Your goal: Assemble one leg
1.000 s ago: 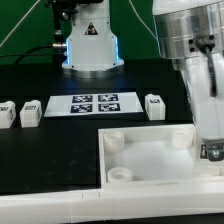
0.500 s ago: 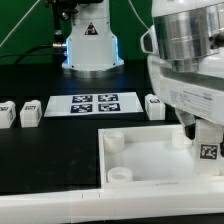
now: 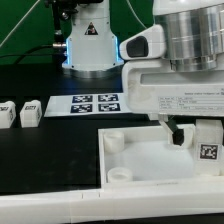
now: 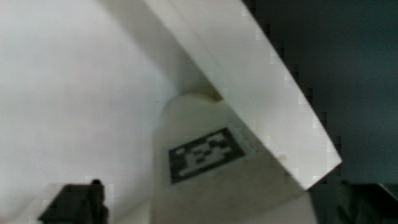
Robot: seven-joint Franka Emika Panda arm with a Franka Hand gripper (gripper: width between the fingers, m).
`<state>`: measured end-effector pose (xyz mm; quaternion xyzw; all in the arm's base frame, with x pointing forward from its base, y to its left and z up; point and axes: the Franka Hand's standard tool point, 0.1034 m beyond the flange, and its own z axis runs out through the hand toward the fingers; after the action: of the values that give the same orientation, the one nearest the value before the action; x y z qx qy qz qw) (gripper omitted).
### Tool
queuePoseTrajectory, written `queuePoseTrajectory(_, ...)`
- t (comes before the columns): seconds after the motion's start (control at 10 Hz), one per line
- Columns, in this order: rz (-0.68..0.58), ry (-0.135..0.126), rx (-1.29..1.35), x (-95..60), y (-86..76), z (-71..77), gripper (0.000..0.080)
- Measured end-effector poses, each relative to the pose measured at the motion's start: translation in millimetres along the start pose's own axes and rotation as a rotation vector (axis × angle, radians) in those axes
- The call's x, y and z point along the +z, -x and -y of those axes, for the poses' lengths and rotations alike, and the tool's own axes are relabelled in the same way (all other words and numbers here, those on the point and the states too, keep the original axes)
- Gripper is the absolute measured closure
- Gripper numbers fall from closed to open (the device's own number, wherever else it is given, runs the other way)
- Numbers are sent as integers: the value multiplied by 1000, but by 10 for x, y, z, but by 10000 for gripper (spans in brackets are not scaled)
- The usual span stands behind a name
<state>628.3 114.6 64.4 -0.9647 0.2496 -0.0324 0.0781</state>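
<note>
Robotics lab, marker board (image 3: 95,102), black table (image 3: 40,150), cables (image 3: 30,50)
</note>
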Motion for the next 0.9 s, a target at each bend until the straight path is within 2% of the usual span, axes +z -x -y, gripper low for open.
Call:
queuePoseTrajectory(0.1, 23, 12, -155, 4, -37, -22, 150)
queuePoseTrajectory(0.3, 13, 10, -145, 10, -52, -23, 150)
queuePoseTrajectory(0.5, 13, 10, -80, 10, -54, -26, 411)
queuePoseTrajectory(0.6, 13, 9, -10, 11, -51, -23, 411)
queuePoseTrajectory(0.7, 12, 10, 112, 10, -54, -26, 505)
queuePoseTrajectory(0.9, 11, 11, 321, 9, -55, -28, 505)
